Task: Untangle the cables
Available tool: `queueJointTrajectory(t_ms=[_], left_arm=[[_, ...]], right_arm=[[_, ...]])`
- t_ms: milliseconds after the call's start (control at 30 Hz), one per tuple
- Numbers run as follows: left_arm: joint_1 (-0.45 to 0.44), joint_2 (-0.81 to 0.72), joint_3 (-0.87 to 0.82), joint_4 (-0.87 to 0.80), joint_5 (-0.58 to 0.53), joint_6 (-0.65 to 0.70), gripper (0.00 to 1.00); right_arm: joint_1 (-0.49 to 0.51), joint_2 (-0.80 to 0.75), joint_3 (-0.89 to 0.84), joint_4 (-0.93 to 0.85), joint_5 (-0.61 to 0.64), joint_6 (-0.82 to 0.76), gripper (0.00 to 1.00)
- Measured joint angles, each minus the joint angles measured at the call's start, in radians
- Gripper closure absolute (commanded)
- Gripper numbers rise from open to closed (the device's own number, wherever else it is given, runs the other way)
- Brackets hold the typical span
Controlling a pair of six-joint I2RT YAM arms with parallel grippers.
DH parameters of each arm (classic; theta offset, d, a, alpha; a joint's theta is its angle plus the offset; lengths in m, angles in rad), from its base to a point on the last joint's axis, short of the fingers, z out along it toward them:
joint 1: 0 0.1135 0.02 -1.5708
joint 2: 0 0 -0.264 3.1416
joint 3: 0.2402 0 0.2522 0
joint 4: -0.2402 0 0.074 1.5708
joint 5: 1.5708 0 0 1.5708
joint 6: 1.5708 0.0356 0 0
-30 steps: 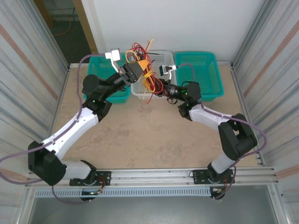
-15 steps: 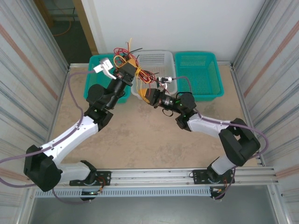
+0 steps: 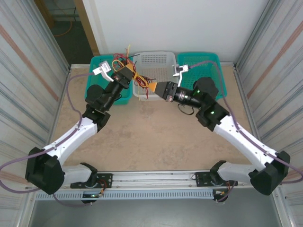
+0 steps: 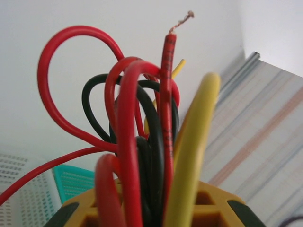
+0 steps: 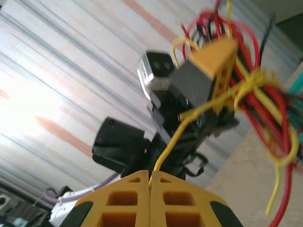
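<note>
The top external camera sits high behind both arm bases. It looks down and forward over the beige stone-patterned bench to the plain white back wall, from far enough to take in both arms.

The left wrist camera rides just behind the yellow-fingered left tool. It tilts up at that white back wall, so close that the thin red, black and yellow cables loom large.

The right wrist camera sits just behind the yellow-fingered right tool. It faces leftward at the left tool, with the ribbed metal side wall behind it.

All three views share the cables.
</note>
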Motion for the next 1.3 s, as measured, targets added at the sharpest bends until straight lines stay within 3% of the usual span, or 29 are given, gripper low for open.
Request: queueJointTrajectory(t_ms=[267,533,867,1133,1300], left_arm=[[0.001,0.01,-0.064,0.059,0.286,-0.101,1.0],[-0.006,0.006,-0.104,0.126,0.433,-0.244,1.0],[-0.033,-0.002,-0.061,0.197,0.461,-0.333,1.0],[-0.04,-0.028,-0.044,0.216,0.434,-0.355,1.0],[-0.063,-0.037,-0.038,0.234,0.394,-0.348,1.0]], right_arm=[[-0.162,0.023,0.251,-0.386,-0.044,-0.162,1.0],[-0.26,0.139,0.318,-0.483,-0.089,-0.192,1.0],[-0.331,0.285,0.37,-0.39,-0.219,-0.154,1.0],[-0.328,0.315,0.252,-0.218,-0.262,-0.09,1.0],[-0.269,0.34,0.117,-0.052,-0.259,-0.018,1.0]])
